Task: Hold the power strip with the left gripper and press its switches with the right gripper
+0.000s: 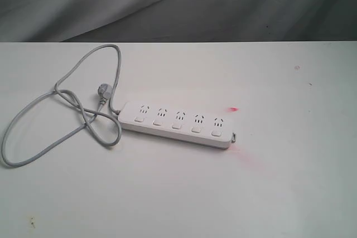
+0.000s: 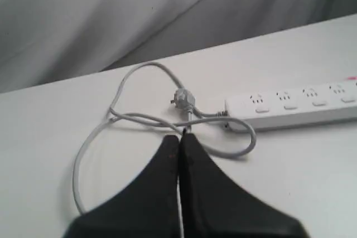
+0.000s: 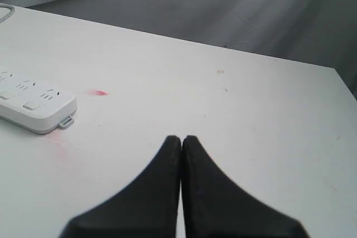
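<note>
The power strip (image 1: 177,124) lay flat mid-table on the white table (image 1: 290,193), its switches (image 1: 176,127) facing up. Its grey cord (image 1: 57,90) was looped to the left, the plug (image 1: 102,91) near the strip's end. The left gripper (image 2: 179,137) was fully closed and empty, its tips well above the table. The right gripper (image 3: 182,139) was closed and empty, well apart from the strip's free end. Open tabletop surrounded the strip.
</note>
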`<state>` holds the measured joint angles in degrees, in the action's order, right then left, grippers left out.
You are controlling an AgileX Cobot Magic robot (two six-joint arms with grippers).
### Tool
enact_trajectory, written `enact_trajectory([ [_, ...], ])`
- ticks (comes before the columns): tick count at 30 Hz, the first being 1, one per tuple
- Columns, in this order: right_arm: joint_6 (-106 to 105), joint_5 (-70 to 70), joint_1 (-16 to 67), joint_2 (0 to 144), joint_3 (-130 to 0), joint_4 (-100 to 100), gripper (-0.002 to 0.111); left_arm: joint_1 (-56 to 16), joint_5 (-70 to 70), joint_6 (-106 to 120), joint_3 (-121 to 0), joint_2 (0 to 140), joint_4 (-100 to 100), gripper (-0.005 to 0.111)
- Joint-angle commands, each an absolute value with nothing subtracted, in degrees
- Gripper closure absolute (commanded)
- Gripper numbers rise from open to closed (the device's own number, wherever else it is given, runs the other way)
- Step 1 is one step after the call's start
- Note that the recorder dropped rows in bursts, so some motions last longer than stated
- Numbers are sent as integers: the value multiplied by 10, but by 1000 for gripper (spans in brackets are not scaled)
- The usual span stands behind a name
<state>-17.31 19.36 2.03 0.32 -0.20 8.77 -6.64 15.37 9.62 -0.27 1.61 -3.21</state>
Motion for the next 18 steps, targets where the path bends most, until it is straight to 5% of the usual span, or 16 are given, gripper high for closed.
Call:
enact_trajectory([
  [1,-173,192,17,0,0,81,108,-66,65,86,0,14,-141,107],
  [18,-173,192,17,0,0,81,108,-66,-41,20,0,14,-222,107],
])
